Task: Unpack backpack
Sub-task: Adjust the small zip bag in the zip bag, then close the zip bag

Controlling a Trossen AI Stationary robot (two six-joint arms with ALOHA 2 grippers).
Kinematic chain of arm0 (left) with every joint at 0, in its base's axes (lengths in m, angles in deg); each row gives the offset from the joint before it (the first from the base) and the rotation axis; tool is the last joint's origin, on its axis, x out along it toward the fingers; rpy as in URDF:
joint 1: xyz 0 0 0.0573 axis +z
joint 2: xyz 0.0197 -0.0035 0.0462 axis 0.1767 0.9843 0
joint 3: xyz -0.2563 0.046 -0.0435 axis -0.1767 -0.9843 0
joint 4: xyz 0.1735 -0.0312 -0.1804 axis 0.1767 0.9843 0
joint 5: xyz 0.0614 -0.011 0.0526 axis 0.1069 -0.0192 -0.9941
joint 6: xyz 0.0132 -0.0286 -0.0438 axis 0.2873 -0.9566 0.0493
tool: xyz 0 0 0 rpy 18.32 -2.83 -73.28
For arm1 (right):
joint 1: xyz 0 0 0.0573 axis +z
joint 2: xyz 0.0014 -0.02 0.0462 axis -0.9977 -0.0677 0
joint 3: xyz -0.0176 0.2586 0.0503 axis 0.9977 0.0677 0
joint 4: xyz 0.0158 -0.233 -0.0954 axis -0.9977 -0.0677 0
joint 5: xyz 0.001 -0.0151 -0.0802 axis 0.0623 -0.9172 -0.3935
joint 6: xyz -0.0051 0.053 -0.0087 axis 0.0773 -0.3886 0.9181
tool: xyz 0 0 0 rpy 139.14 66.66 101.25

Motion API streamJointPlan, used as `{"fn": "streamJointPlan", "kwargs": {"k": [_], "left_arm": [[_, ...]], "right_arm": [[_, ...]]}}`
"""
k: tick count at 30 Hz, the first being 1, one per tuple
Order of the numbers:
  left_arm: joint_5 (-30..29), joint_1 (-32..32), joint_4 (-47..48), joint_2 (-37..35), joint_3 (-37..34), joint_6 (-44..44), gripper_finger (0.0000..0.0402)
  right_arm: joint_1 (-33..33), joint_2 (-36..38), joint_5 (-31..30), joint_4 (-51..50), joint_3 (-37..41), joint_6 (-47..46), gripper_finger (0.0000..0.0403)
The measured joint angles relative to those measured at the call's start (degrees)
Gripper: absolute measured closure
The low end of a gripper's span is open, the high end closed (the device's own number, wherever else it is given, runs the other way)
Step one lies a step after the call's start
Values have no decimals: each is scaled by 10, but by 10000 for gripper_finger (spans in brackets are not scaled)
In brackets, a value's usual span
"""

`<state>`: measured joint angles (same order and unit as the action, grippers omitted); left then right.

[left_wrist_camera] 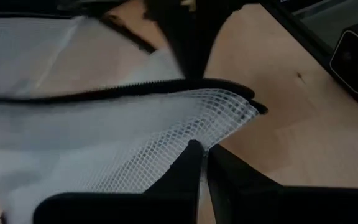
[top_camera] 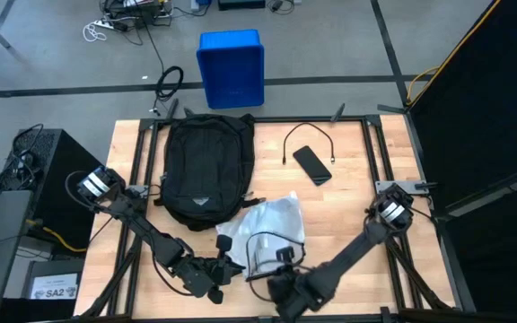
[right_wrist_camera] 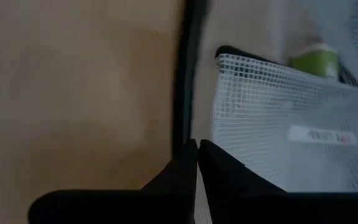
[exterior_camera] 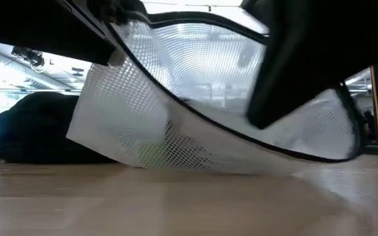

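High view: a light wooden desk (top_camera: 348, 193) stands on grey floor. The large black fabric backpack (top_camera: 206, 169) lies near the desk's far left corner. A translucent white mesh pouch with black zip edging (top_camera: 272, 224) lies by the near edge. Left wrist view: the left gripper (left_wrist_camera: 202, 155) is clenched on the pouch's mesh corner. Right wrist view: the right gripper (right_wrist_camera: 197, 151) is clenched on its edge.

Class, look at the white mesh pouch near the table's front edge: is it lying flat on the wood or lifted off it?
Lifted. In the low view the mesh pouch hangs, sagging, above the table, with the left gripper and right gripper shut on its edges.
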<state>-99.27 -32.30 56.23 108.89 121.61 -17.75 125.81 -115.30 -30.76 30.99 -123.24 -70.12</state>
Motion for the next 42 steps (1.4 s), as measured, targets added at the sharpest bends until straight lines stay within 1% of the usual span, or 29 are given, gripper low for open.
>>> {"fn": "streamJointPlan", "kwargs": {"k": [7,13,17,24,27,31,33,35,37,42], "left_arm": [[16,0,-1,0,0,1,402],[20,0,1,0,0,1,402],[20,0,3,0,0,1,402],[20,0,0,0,0,1,402],[20,0,0,0,0,1,402],[21,0,-1,0,0,0,401],[22,0,-1,0,0,-1,401],[28,0,-1,0,0,-2,401],[31,0,-1,0,0,-2,401],[36,0,-2,0,0,-2,401]], "right_arm": [[-53,0,-2,0,0,1,403],[-71,0,10,-1,0,-12,403],[-56,3,24,-4,0,-11,403],[-14,41,43,8,-2,-25,399],[3,55,46,9,-2,-26,387],[24,74,40,4,-2,-27,362],[33,81,19,-30,-2,-45,351],[38,88,-11,-92,-2,-86,345],[37,89,-32,-183,-2,-145,341],[27,88,-41,-444,-1,-339,332]]}}
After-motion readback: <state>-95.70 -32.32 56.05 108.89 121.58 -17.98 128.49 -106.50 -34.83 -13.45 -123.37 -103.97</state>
